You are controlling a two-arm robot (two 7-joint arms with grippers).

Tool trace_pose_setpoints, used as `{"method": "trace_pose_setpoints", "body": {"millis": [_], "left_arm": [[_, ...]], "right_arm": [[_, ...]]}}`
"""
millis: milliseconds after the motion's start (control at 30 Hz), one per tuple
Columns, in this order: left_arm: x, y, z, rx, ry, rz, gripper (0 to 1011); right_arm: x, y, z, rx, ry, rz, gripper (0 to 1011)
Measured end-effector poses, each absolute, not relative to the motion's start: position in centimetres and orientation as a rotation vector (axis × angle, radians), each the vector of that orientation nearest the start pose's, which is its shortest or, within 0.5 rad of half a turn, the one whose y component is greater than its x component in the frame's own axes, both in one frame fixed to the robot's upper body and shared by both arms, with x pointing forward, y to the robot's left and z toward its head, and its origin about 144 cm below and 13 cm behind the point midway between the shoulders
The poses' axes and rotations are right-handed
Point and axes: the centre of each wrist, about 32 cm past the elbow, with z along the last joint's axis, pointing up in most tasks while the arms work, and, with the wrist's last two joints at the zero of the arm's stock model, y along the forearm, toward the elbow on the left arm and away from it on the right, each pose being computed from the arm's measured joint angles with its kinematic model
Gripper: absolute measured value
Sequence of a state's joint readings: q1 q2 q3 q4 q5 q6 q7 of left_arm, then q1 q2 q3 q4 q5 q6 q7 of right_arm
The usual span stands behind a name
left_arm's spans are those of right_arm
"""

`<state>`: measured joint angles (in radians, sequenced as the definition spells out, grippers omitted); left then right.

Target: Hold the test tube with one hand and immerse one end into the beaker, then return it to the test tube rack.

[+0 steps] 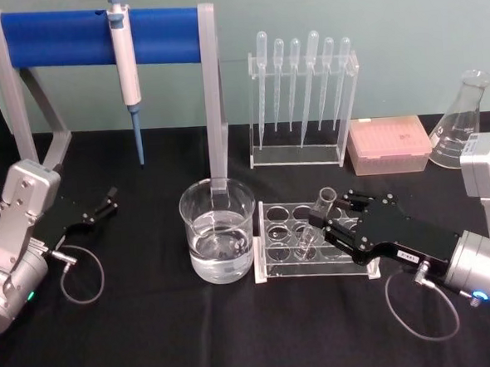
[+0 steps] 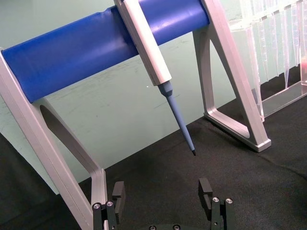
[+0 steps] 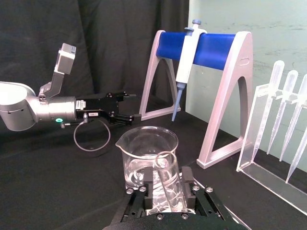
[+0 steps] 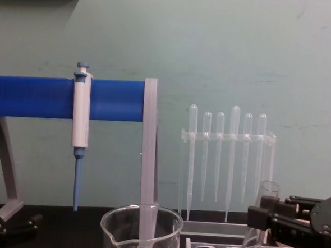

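Water stands in the lower part of the beaker (image 1: 199, 224), which sits on the black cloth (image 1: 155, 339) near the middle of the table. Just beside the beaker, on the robot's right, is the clear test tube rack (image 1: 274, 256) with its round holes. The test tube (image 1: 323, 204) stands tilted in this rack. Its lower end reaches down among the holes nearer the beaker, and its flared rim leans away from the beaker to the right.

The right gripper (image 1: 328, 212) reaches in from the side of the rack away from the beaker, its jaws closing around the tube's upper part. In the right wrist view the tube (image 3: 168, 184) sits between the two black fingers (image 3: 149, 189), with the beaker (image 3: 146, 158) straight behind it.

The left gripper (image 1: 105, 204) hangs low over the cloth well to the beaker's left. Its jaws are spread, as the left wrist view (image 2: 161, 191) shows.

Behind the beaker stands a grey stand with a blue bar (image 1: 61, 38), and a pipettor (image 1: 125, 66) hangs from the bar. Behind and to the right of the beaker, a clear acrylic holder (image 1: 301, 151) carries a row of plastic transfer pipettes (image 1: 301, 80). Farther right of the beaker are a pink tip box (image 1: 388, 141) and then an Erlenmeyer flask (image 1: 466, 120).
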<state>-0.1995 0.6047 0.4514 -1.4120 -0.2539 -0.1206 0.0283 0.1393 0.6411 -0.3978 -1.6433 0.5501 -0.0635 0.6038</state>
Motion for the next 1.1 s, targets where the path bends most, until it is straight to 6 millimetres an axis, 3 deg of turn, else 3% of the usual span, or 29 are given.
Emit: {"method": "trace_pose_setpoints", "body": {"millis": [167, 633, 833, 1100], "left_arm": [[48.9, 31.0, 114.0, 0.304, -0.285, 1.248, 1000], [48.9, 31.0, 114.0, 0.304, -0.285, 1.248, 1000], [48.9, 31.0, 114.0, 0.304, -0.285, 1.248, 1000], [48.9, 31.0, 114.0, 0.304, -0.285, 1.248, 1000]], "right_arm": [[47.2, -29.0, 119.0, -0.062, -0.075, -0.601, 262], [47.3, -29.0, 119.0, -0.062, -0.07, -0.601, 251], [48.3, -29.1, 120.4, -0.072, -0.029, -0.594, 251], [49.2, -29.1, 124.0, -0.075, -0.024, -0.557, 251]]}}
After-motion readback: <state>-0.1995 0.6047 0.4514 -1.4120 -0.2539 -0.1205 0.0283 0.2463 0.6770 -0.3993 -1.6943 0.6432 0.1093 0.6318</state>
